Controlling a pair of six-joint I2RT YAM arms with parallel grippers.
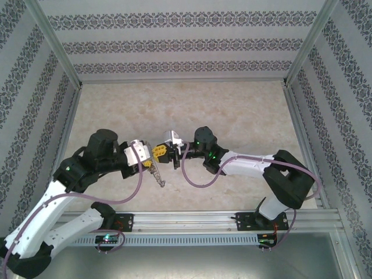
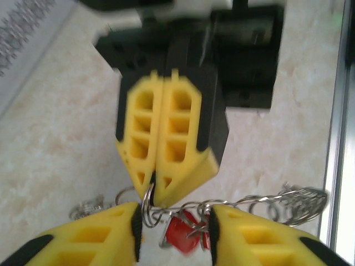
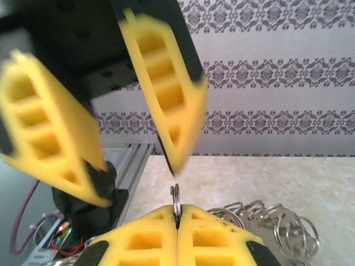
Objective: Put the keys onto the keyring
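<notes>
My right gripper [image 3: 176, 209] is shut on a small silvery split ring [image 3: 175, 195] that stands upright out of its pads. In the left wrist view the right gripper [image 2: 152, 194] comes down from above with that ring [image 2: 146, 204] pinched at its tips. The ring links to the keyring [image 2: 283, 202], a coiled silvery wire loop trailing to the right. My left gripper [image 2: 175, 219] is open, its fingers flanking a red key [image 2: 178, 235] and the wire without clamping them. From above, the left gripper [image 1: 150, 160] and the right gripper [image 1: 160, 152] meet tip to tip, and the keyring [image 1: 158, 177] dangles below them.
The beige marble-look table [image 1: 232, 110] lies under both arms. Patterned walls [image 1: 186, 43] close in the back and sides. An aluminium rail [image 1: 192, 220] runs along the near edge, and purple cables [image 1: 195, 177] loop beside the arms.
</notes>
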